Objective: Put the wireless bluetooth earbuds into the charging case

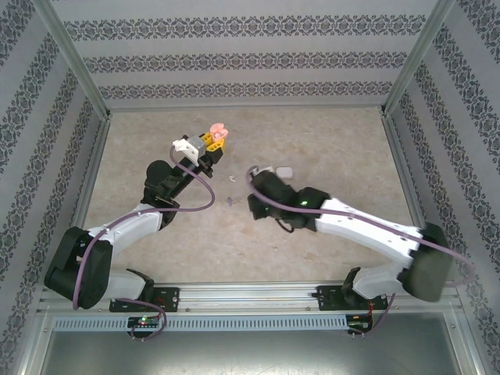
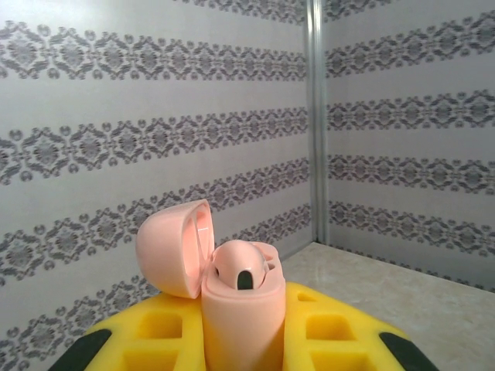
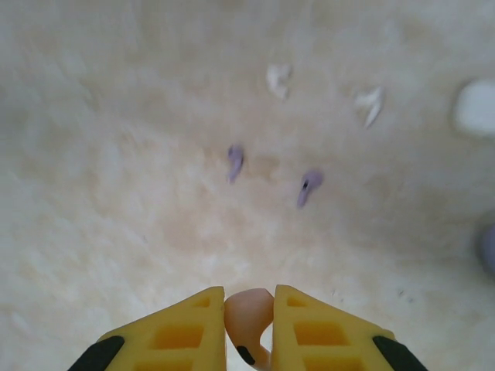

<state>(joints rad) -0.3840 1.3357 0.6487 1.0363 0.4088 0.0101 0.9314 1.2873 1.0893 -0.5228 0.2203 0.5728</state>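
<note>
My left gripper is shut on an open pink charging case, held upright above the table at the back left. Its lid is swung back, and one pink earbud sits in a socket. My right gripper is shut on the other pink earbud, head up between the yellow fingers, hovering over the table centre. Below it lie two purple earbuds and, farther off, two white earbuds.
A white case lies at the right, also seen behind the right wrist. A purple case pokes in at the right edge. Patterned walls and metal posts enclose the marbled table.
</note>
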